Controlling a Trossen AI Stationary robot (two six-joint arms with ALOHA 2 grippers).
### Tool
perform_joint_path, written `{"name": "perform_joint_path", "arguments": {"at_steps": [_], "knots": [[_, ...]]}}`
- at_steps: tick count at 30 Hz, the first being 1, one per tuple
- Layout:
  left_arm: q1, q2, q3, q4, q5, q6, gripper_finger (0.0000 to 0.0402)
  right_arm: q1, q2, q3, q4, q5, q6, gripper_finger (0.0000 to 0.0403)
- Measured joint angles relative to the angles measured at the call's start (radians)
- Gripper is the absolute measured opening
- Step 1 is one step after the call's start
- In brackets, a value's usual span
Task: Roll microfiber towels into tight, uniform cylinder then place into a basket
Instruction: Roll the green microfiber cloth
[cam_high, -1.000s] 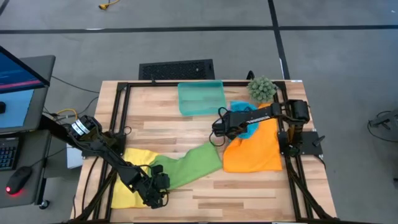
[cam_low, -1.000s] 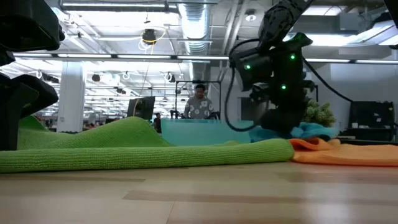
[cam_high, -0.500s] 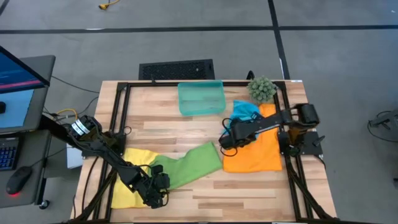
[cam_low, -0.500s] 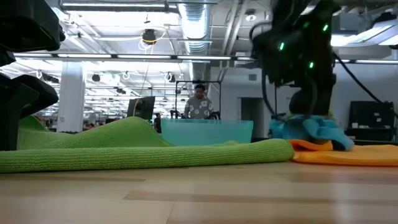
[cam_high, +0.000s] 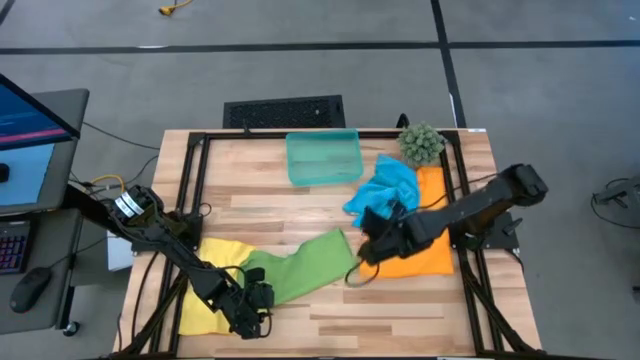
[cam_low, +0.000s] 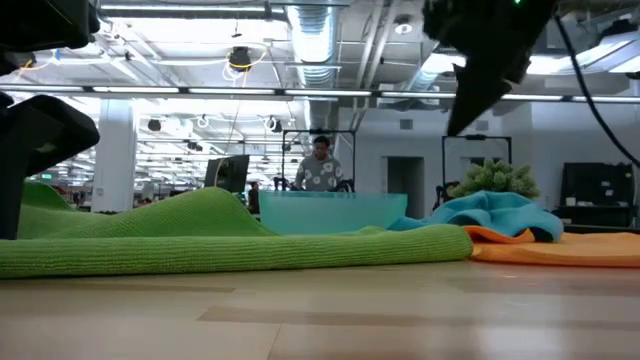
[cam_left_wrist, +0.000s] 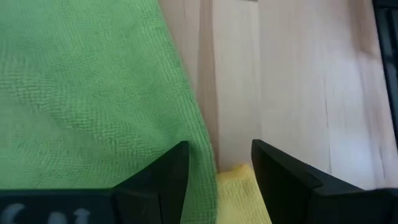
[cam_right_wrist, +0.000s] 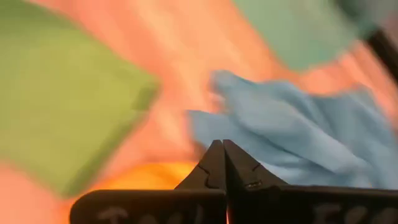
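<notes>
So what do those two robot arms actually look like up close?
Both arms are dark, jointed and slim, with black cables running along them. The left gripper ends in two flat black fingers. The right gripper has two black fingers tapering to points. White lettering marks each wrist bar.

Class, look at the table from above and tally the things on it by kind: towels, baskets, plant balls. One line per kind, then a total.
Towels: 4: yellow, green, blue, orange
Baskets: 1
Plant balls: 1
Total: 6
</notes>
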Motion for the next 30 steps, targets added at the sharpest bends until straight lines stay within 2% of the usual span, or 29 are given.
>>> {"name": "perform_joint_path", "arguments": {"at_steps": [5,10,13,18,22,27,30], "knots": [[0.006,0.0,0.001,-0.002,-0.017,0.002,0.0167,0.077,0.114,0.0,0.209,-0.01,-0.128,0.0006],[0.026,-0.001,0.002,-0.003,-0.033,-0.038,0.0167,0.069,0.215,0.001,0.294,-0.055,-0.154,0.0006],[0.04,-0.001,0.002,-0.007,-0.035,-0.039,0.0167,0.043,0.252,0.0,0.319,-0.073,-0.181,0.0006],[0.079,-0.001,0.001,-0.022,-0.071,-0.104,0.0167,-0.018,0.294,0.001,0.383,-0.196,-0.264,0.0006],[0.107,0.005,-0.001,-0.062,-0.088,-0.132,0.0167,-0.05,0.326,0.003,0.428,-0.256,-0.281,0.0006],[0.134,0.005,0.0,-0.085,-0.089,-0.128,0.0159,-0.039,0.351,0.003,0.433,-0.357,-0.263,0.0006],[0.154,0.005,0.0,-0.093,-0.097,-0.11,0.0151,-0.017,0.362,0.005,0.425,-0.359,-0.22,0.0006]]}}
